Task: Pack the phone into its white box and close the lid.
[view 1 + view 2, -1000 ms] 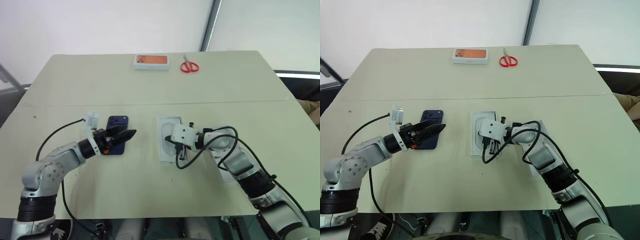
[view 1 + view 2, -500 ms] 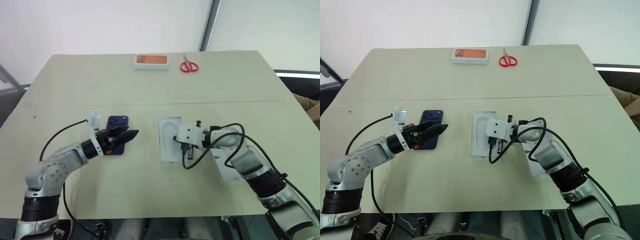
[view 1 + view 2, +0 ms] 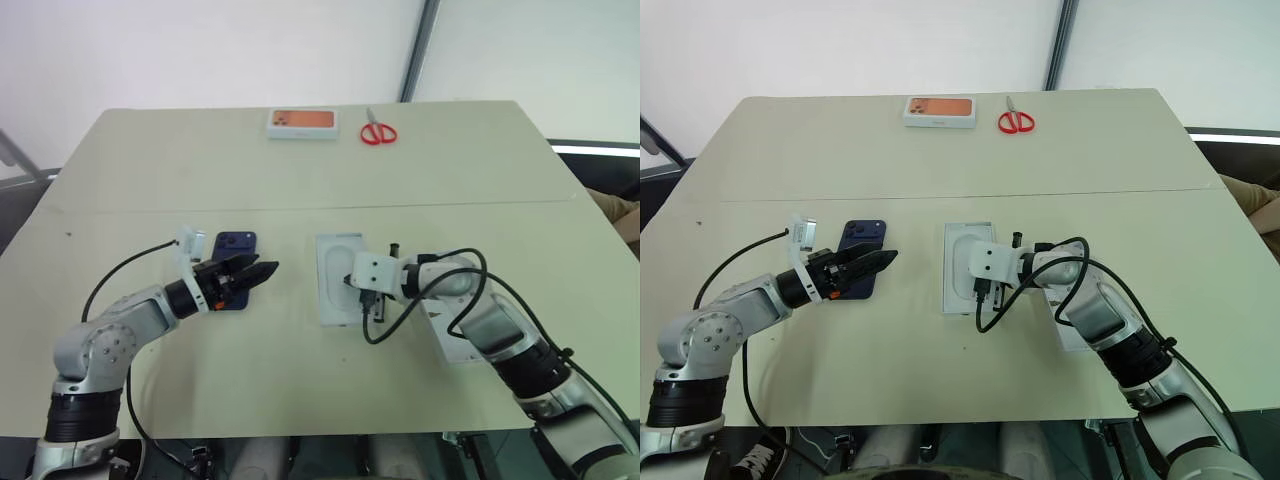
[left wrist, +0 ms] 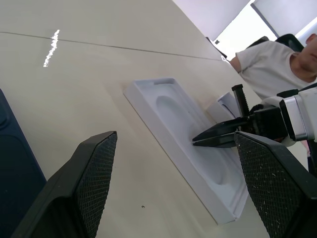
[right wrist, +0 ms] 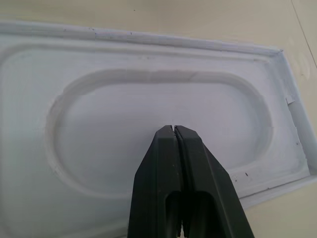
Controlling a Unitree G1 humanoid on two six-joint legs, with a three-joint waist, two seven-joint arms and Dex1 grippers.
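Note:
The dark navy phone [image 3: 238, 243] lies back up on the table, left of centre. My left gripper [image 3: 263, 268] hovers over its near end, pointing right, open with nothing between its fingers [image 4: 99, 163]. The white box [image 3: 335, 262] lies open at mid-table, showing its moulded tray with the oval recess [image 5: 148, 104]. My right gripper [image 5: 174, 130] is shut and empty, its tips just over the middle of the recess. The lid [image 3: 458, 345] lies to the right of the box, mostly under my right forearm.
An orange-topped box [image 3: 302, 122] and red scissors [image 3: 378, 132] lie at the table's far edge. A seam crosses the table behind the phone and box. A person in a white shirt [image 4: 267, 59] sits beyond the table's right side.
My right wrist has turned a little over the box, its shut tips staying above the tray. The left gripper, phone and box have not moved.

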